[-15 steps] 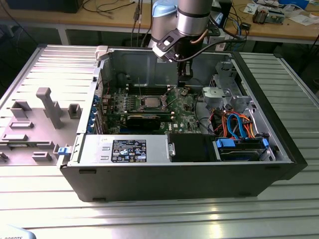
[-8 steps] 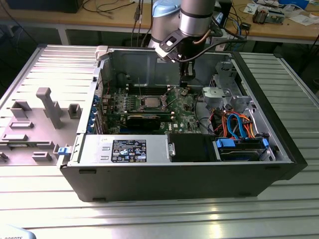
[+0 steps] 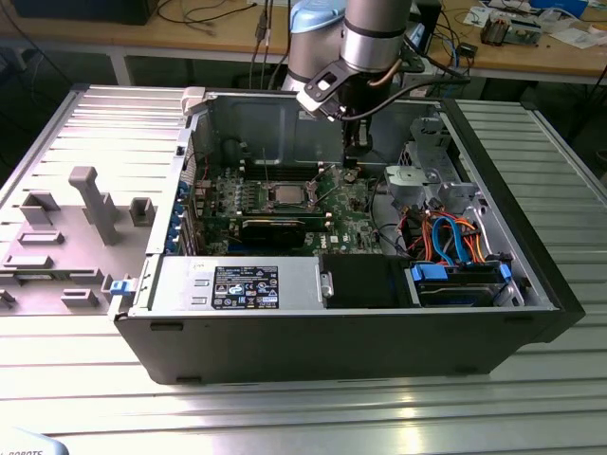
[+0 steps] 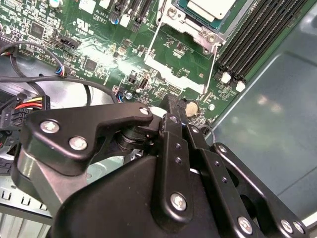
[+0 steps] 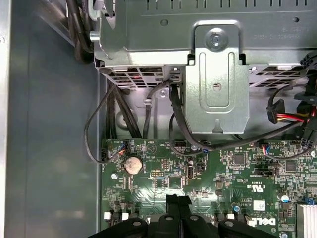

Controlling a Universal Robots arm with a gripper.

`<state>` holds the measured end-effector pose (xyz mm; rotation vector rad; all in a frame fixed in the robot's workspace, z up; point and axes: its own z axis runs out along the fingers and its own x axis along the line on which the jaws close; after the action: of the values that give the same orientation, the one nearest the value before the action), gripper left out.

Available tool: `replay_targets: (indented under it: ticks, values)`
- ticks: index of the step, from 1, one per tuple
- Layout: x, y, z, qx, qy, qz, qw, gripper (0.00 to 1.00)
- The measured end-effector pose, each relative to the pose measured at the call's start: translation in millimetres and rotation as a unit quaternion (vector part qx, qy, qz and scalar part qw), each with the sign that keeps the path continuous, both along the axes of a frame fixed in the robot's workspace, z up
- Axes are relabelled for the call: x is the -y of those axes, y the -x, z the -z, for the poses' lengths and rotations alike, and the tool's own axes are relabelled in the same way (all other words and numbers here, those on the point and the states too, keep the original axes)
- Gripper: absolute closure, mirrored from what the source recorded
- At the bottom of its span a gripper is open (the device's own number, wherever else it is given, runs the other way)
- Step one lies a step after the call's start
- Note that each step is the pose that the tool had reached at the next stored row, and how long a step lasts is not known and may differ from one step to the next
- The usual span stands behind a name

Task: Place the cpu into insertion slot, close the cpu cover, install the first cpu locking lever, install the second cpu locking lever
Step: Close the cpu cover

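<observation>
A ribbed metal table (image 3: 285,417) carries the open computer case (image 3: 332,341), with the green motherboard (image 3: 356,223) inside. The gripper (image 3: 353,163) hangs low over the board near the coin battery (image 5: 132,164), its fingers pressed together on nothing. The cpu (image 4: 210,7) sits in the insertion slot (image 3: 268,194), apart from the gripper, toward the exterior view's left. A low sideways pass could rake the tips across small components or snag the black cables (image 5: 99,129). The cpu cover (image 4: 195,29) stands open, though the second wrist view cuts the socket off. The wire lever (image 4: 212,64) is raised, not latched.
</observation>
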<state>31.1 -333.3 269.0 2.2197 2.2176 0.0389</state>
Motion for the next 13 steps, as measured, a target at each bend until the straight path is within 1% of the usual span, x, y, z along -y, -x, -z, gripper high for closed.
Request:
replay_targets:
  ticks: [1,2,7,9,11,13]
  values:
    - [-1.2,-3.3,13.0,-0.0011,0.0137,0.000,0.99991,0.89]
    - [-1.7,-4.7,15.7,-0.0050,0.0145,0.000,0.99988,0.89]
    - [-1.7,-4.7,15.7,-0.0051,0.0145,0.000,0.99988,0.89]
    - [-1.8,-4.2,16.8,-0.0051,0.0143,0.000,0.99988,0.89]
    - [-1.7,-4.1,19.8,-0.0051,0.0144,0.000,0.99988,0.89]
    - [-1.7,-3.3,20.7,-0.0056,0.0146,0.000,0.99988,0.89]
